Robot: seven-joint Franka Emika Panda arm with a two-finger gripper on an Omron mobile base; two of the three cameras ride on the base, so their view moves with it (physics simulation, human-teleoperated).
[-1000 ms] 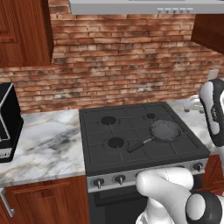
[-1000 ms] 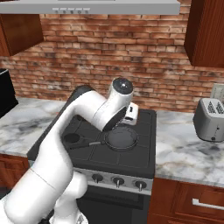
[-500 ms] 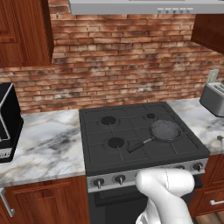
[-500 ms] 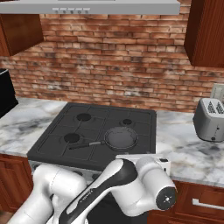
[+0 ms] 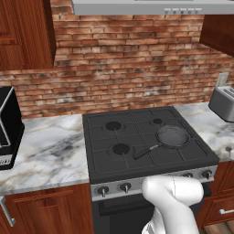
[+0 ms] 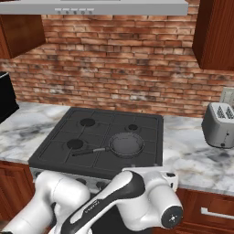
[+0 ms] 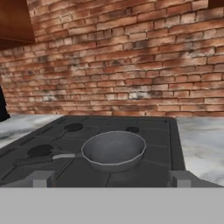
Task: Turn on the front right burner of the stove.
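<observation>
Centrally placed: black gas stove [image 5: 146, 141] with 4 burners, set into the marble counter [image 5: 50, 146] below the brick wall [image 5: 128, 64]. Small grey frying pan [image 5: 172, 136] on the stove's front right burner, handle angled toward the front left burner [image 5: 121, 148]. Silver knob strip [image 5: 114, 188] along the stove's front edge, 2 knobs at its left end, 2 more at its right. Toaster [image 6: 218, 124] on the counter right of the stove; range hood [image 6: 100, 7] above it. Gripper [image 7: 111, 179] low at the stove's front edge, 2 grey fingertips [image 7: 43, 178] set wide apart, nothing between them, pan straight ahead.
</observation>
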